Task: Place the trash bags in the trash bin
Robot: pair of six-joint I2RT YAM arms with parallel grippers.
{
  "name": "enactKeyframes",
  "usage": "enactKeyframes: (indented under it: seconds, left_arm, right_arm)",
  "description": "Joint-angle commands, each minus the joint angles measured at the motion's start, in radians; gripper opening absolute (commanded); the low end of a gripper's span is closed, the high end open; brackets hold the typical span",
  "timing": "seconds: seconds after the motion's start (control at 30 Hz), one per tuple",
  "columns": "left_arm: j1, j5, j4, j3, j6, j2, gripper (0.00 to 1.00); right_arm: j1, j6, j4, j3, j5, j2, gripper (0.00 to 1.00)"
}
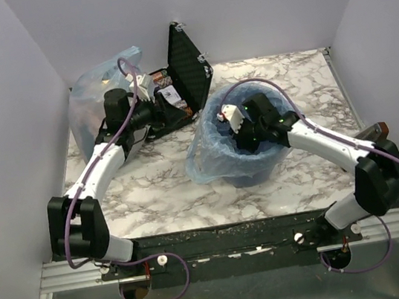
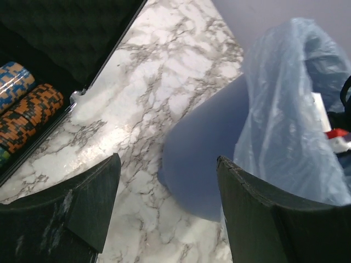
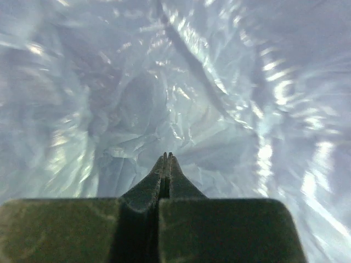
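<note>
Bag (image 1: 208, 156) of thin light-blue film is seen draped in and over the blue bucket (image 1: 252, 177), which stands upright on the marble surface (image 1: 161, 196), right of centre. Film is spread across the bucket mouth and hangs loose down the left outer side to the surface. Only the lower part of the bucket wall is left uncovered in the top view.

Right gripper (image 1: 249, 136) is lowered into the bucket opening, inside the bag. In the right wrist view its jaws are pressed fully together, tip to tip, with crinkled film (image 3: 181, 98) filling the whole picture around them. No film is seen clamped between the tips; whether the tips touch the film beyond cannot be told.

Left gripper (image 2: 167, 160) is held high over the surface, between the black case (image 1: 188, 61) and the bucket, apart from both. Its jaws are spread wide and nothing is held between them. In the left wrist view the bag (image 2: 285, 109) is seen at right, hanging over the smooth bucket side (image 2: 203, 159), and stacked chips (image 2: 27, 109) are seen in the case at left.

Case is open at the back of the surface, lid up. Bulging clear bag (image 1: 92, 86) with coloured contents is set at the back left, just behind the left arm.
</note>
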Motion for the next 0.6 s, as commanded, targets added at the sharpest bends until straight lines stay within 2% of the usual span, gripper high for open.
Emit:
enactKeyframes:
  seconds: [0.0,0.13,0.27,0.33,0.57]
  left_arm:
    - [0.046,0.245,0.083,0.005,-0.089,-0.068,0.79]
    - [0.037,0.336,0.140,-0.032,-0.170,-0.078,0.79]
    - [0.003,0.390,0.136,-0.051,-0.172,-0.066,0.79]
    - [-0.014,0.332,0.032,-0.031,-0.098,-0.049,0.79]
    - [-0.042,0.270,0.016,-0.040,-0.029,0.020,0.77]
  right_arm:
    - [0.000,0.018,-0.081,0.076,-0.023,-0.106,0.01]
    - [0.000,0.028,-0.106,0.115,-0.008,-0.163,0.01]
    - [0.000,0.050,-0.085,0.127,-0.005,-0.203,0.01]
    - [0.000,0.070,-0.088,0.147,-0.005,-0.208,0.01]
    - [0.000,0.099,-0.126,0.263,0.009,-0.240,0.01]
